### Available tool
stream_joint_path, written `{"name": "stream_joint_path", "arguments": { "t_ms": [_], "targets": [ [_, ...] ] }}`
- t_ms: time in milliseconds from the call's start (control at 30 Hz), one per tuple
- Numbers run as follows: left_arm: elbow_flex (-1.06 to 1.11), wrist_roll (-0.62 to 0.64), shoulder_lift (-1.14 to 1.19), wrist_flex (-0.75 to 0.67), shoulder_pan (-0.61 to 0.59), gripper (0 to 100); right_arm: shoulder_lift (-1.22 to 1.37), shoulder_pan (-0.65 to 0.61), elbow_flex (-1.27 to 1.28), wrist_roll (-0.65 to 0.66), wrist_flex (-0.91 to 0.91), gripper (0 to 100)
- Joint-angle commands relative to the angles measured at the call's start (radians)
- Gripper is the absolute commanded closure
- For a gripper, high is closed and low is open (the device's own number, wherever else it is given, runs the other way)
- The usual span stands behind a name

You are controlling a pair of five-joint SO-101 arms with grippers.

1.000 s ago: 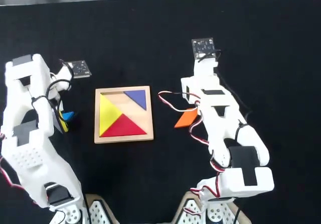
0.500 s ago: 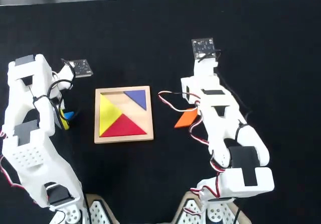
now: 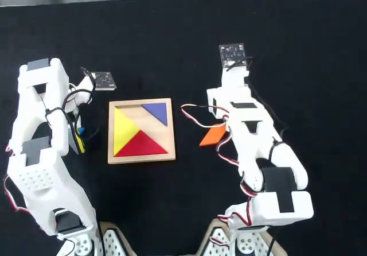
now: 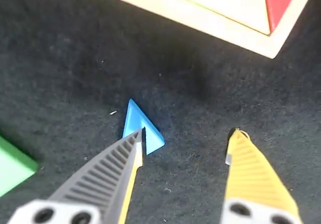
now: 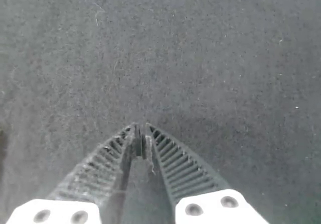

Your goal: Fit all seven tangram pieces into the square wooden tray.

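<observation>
1. Three pieces already sit in the square wooden tray (image 3: 141, 159): a yellow triangle (image 3: 124, 131), a red triangle (image 3: 142, 146) and a violet-blue triangle (image 3: 156, 112); by my judgement four remain to be fitted.
2. One loose piece matters for the next move: the small blue triangle (image 3: 81, 131) lies flat on the black surface (image 3: 172, 49), near the tray at its 9 o'clock; a green piece (image 4: 12, 166) lies near it, farther from the tray.
3. Nearest to it is the left pincer (image 4: 185, 136), its jaws spread wide apart and holding nothing; the triangle is not centred in the gap but sits right at the tip of the grey jaw, which covers part of it, so its long edge cannot be read; the yellow jaw stands well clear on the tray side.
4. Left arm pose: it rises from its base at 6 o'clock and folds over, with the wrist pitched steeply down at the surface; I judge the pincer needs a small shift away from the tray to straddle the piece before closing.
5. Right pincer (image 5: 141, 136): jaws pressed together on nothing, over bare surface and pointing toward 12 o'clock; the orange piece (image 3: 213, 134) lies beside that arm, at 3 o'clock of the tray.
</observation>
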Motion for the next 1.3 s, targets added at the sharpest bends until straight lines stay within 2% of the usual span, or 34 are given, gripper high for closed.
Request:
{"name": "stream_joint_path", "arguments": {
  "t_ms": [0, 267, 467, 700, 800, 1133, 1267],
  "targets": [
    [-0.051, -0.502, -0.061, -0.044, -0.001, 73, -0.007, -0.011, -0.065, 0.011, -0.018, 97.4],
    [-0.067, -0.555, -0.052, -0.081, -0.059, 69, -0.007, -0.012, -0.067, 0.011, -0.020, 97.3],
    [0.042, -0.568, -0.037, -0.285, -0.073, 69, -0.007, -0.012, -0.067, 0.011, -0.020, 97.3],
    [0.047, -0.569, -0.025, -0.235, -0.048, 69, -0.007, -0.011, -0.067, 0.011, -0.020, 97.3],
    [0.047, -0.611, -0.026, -0.203, -0.054, 69, -0.007, -0.011, -0.067, 0.011, -0.020, 97.3],
    [0.047, -0.617, 0.008, -0.222, -0.073, 69, -0.007, -0.011, -0.067, 0.011, -0.020, 97.3],
    [0.047, -0.617, 0.051, -0.244, -0.074, 74, -0.007, -0.011, -0.067, 0.011, -0.020, 97.3]
  ]
}}
